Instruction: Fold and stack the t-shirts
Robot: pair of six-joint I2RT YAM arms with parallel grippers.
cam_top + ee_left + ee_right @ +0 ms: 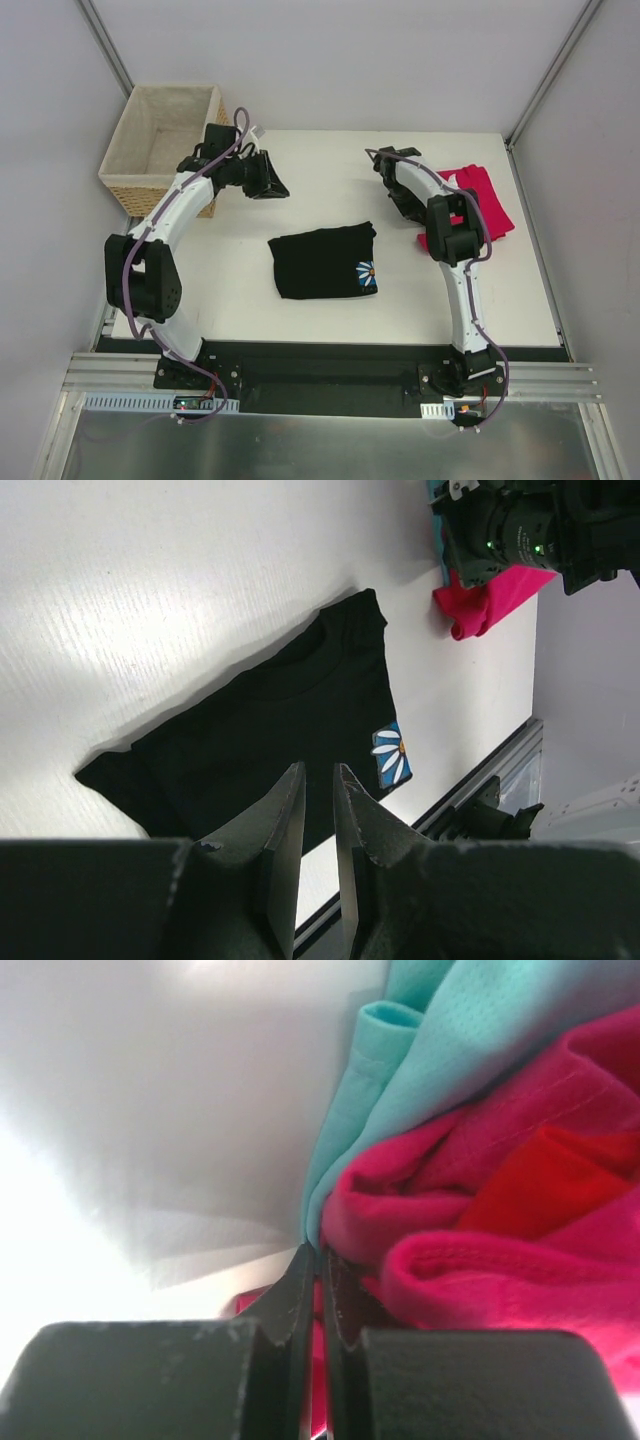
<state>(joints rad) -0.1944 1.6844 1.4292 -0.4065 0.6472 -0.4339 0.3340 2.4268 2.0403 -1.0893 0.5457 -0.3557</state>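
Observation:
The black t-shirt lies folded into a rectangle mid-table, its blue daisy print at the near right corner. In the left wrist view the same shirt lies below my left gripper, whose jaws stand a narrow gap apart with nothing between them. That gripper hovers at the far left, beside the basket. The pinkish-red t-shirt is bunched at the right. My right gripper is shut on a fold of it, with teal cloth pressed against the tips. From above, this gripper is mostly hidden under its wrist.
A wicker basket with pale lining stands at the far left corner, just behind the left arm. White walls close in the table on three sides. A metal rail runs along the near edge.

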